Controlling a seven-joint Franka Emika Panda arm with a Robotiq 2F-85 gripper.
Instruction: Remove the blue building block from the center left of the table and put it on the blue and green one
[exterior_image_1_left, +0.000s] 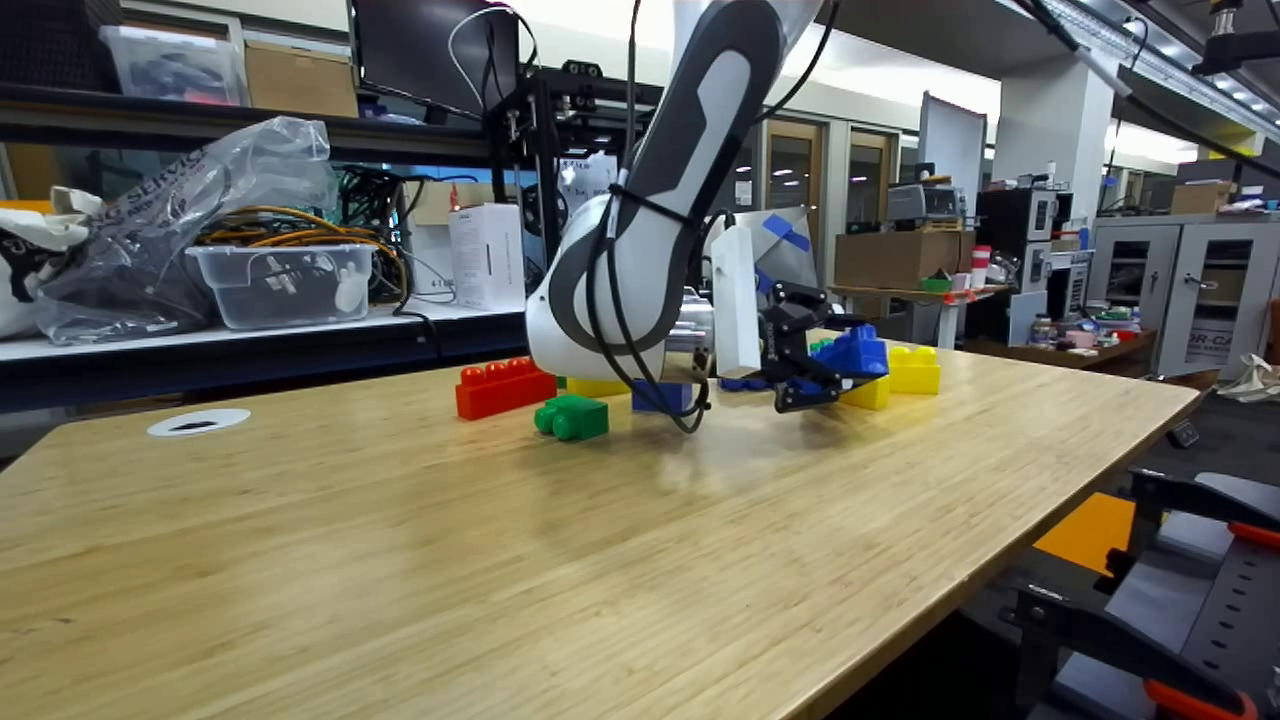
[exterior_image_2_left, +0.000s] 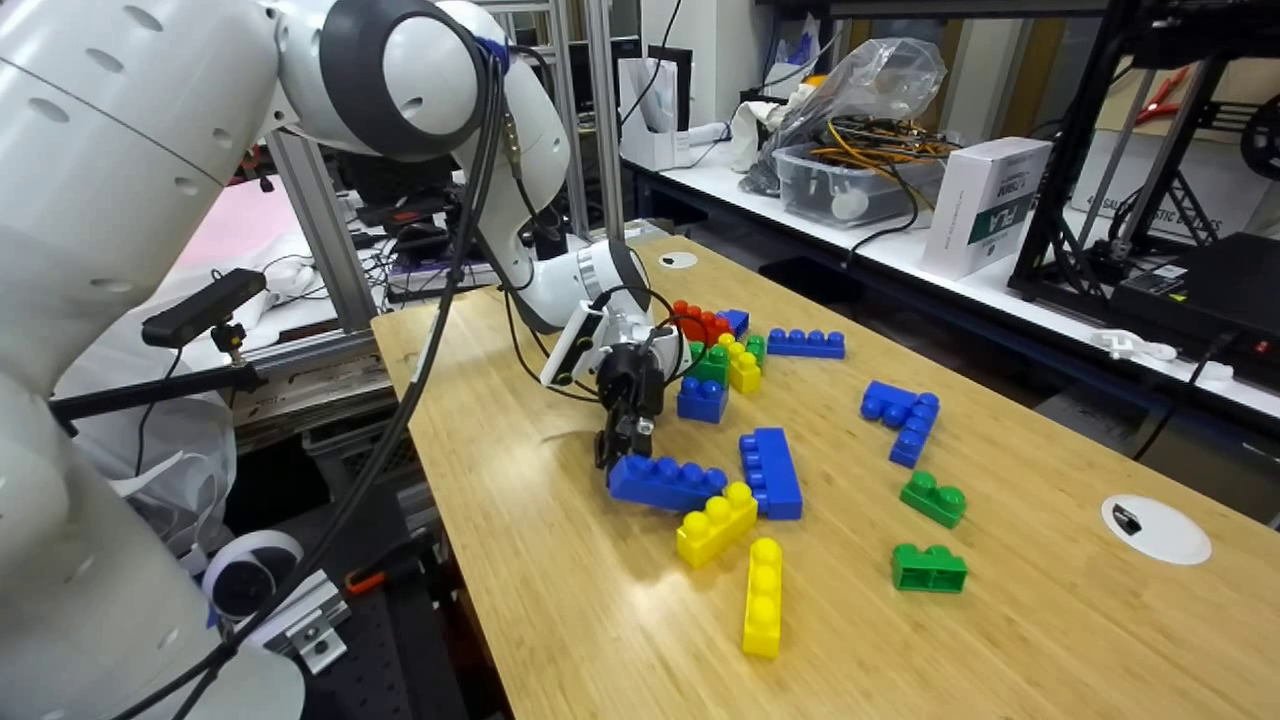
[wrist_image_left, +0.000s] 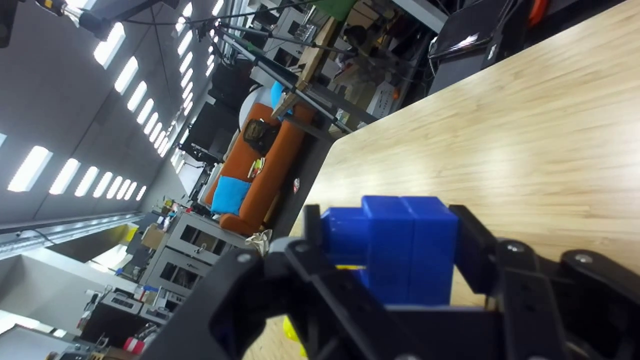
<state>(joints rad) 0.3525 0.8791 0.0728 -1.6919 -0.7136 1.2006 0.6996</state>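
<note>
The long blue building block (exterior_image_2_left: 667, 483) is clasped in my gripper (wrist_image_left: 390, 235). In the wrist view, one finger presses the studs and the opposite finger rests against the block's base. In an exterior view the block (exterior_image_1_left: 862, 357) is tilted at the fingertips and overlaps a yellow brick from there; its height over the table (exterior_image_1_left: 450, 560) is hard to judge. Farther along, a green brick (exterior_image_2_left: 710, 367) sits right by a short blue brick (exterior_image_2_left: 702, 401). This pair looks like the blue and green one; whether the two are joined I cannot tell.
Two yellow bricks (exterior_image_2_left: 718, 524) (exterior_image_2_left: 763, 600) and another long blue brick (exterior_image_2_left: 785, 475) lie close to the held block. Red bricks (exterior_image_1_left: 505, 388) are behind the wrist. Blue pieces (exterior_image_2_left: 910, 425) and green bricks (exterior_image_2_left: 928, 569) lie toward the shelf side. Loose cables hang from the arm.
</note>
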